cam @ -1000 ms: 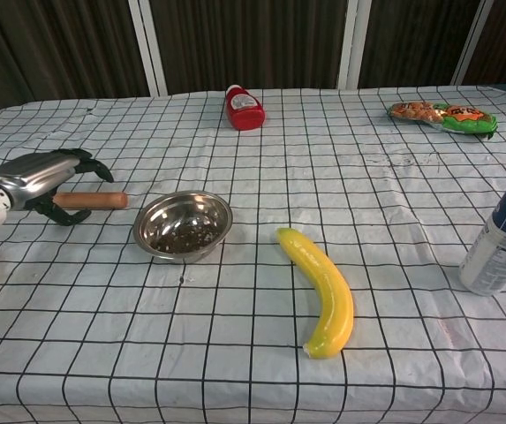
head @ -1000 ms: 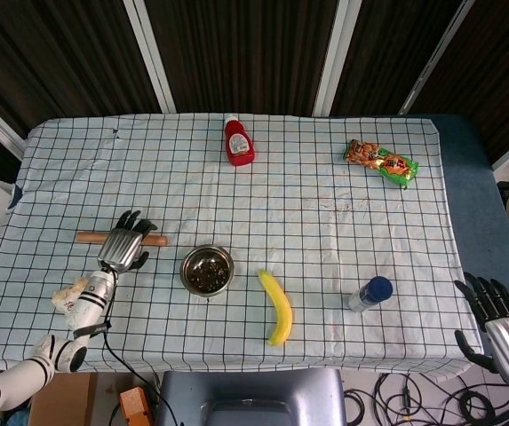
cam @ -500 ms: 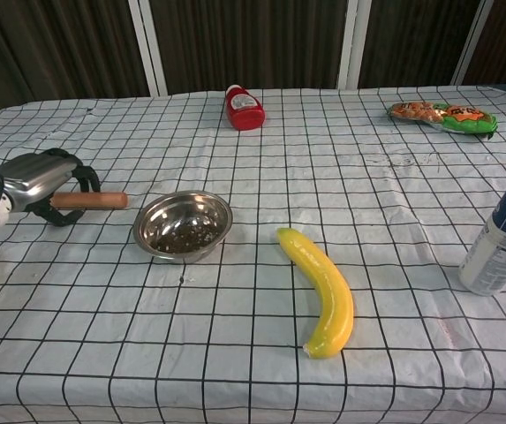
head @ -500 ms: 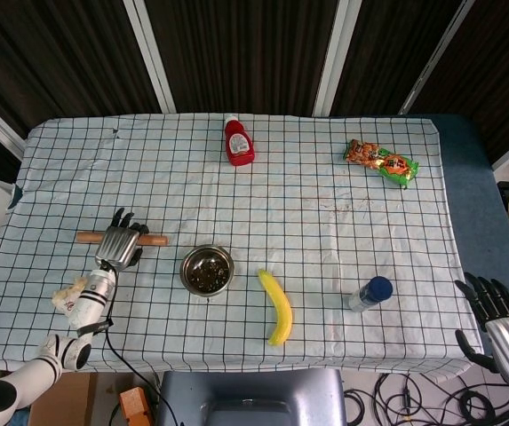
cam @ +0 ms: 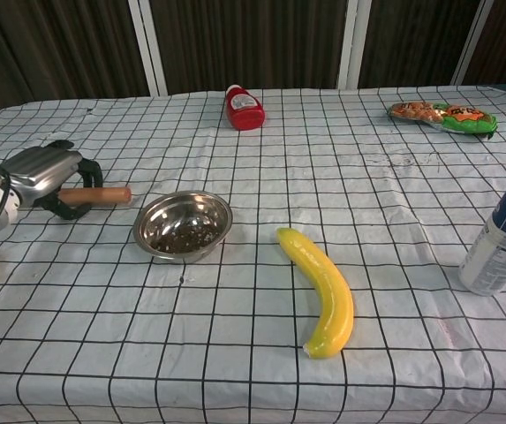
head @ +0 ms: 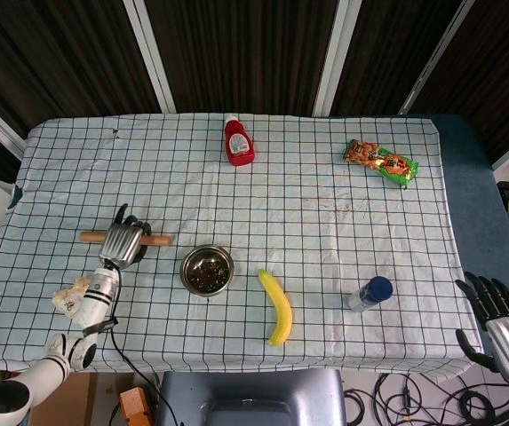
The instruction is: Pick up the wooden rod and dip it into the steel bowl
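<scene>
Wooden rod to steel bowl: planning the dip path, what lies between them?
Only bare checked cloth between wooden rod and steel bowl, in both views.

Checked tablecloth (head: 325, 222) carries steel bowl (head: 207, 270), banana (head: 277, 306), ketchup bottle (head: 238, 142).

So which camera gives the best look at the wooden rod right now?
The head view: the wooden rod shows from above with both ends sticking out either side of the left hand, which covers its middle. The chest view shows only the rod's end nearest the steel bowl; the left hand hides the rest.
</scene>
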